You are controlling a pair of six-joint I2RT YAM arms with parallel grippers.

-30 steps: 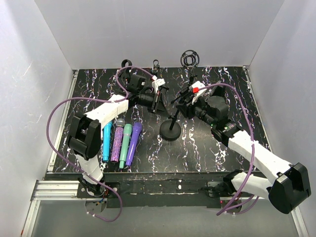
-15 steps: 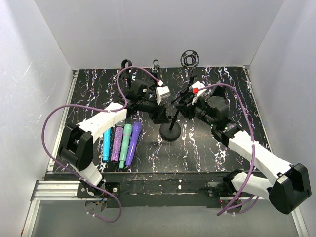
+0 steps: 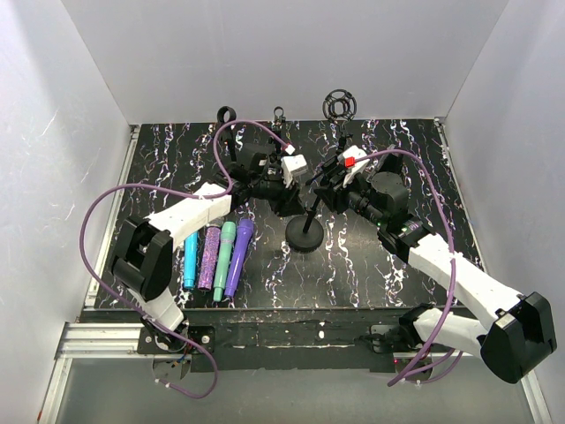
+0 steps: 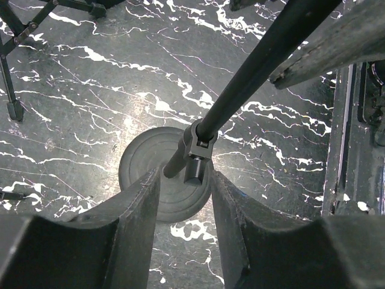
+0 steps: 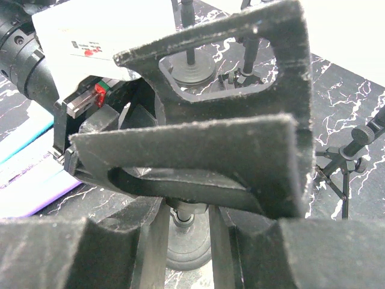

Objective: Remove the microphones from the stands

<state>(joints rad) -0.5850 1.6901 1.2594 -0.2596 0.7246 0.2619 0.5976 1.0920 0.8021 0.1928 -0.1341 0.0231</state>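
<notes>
The black stand has a round base [image 3: 305, 237] and a slanted pole [image 4: 252, 66] with a clamp knob [image 4: 195, 168]. My left gripper [image 3: 294, 201] is open. Its fingers straddle the pole at the knob [image 4: 184, 180] without visibly touching it. My right gripper [image 3: 323, 183] is at the stand's top. In the right wrist view it [image 5: 186, 217] is shut on a dark round body there, apparently the microphone. A left finger [image 5: 210, 138] hides most of that body.
Several coloured microphones lie side by side at the left: blue [image 3: 191, 256], glittery purple [image 3: 209, 256], green [image 3: 227, 254], purple [image 3: 241, 252]. Other small stands [image 3: 226, 115] [image 3: 279, 115] and a ring mount [image 3: 339, 104] stand along the back wall.
My left gripper has turned beside the stand and now straddles the pole. The right arm and the stand have not moved.
</notes>
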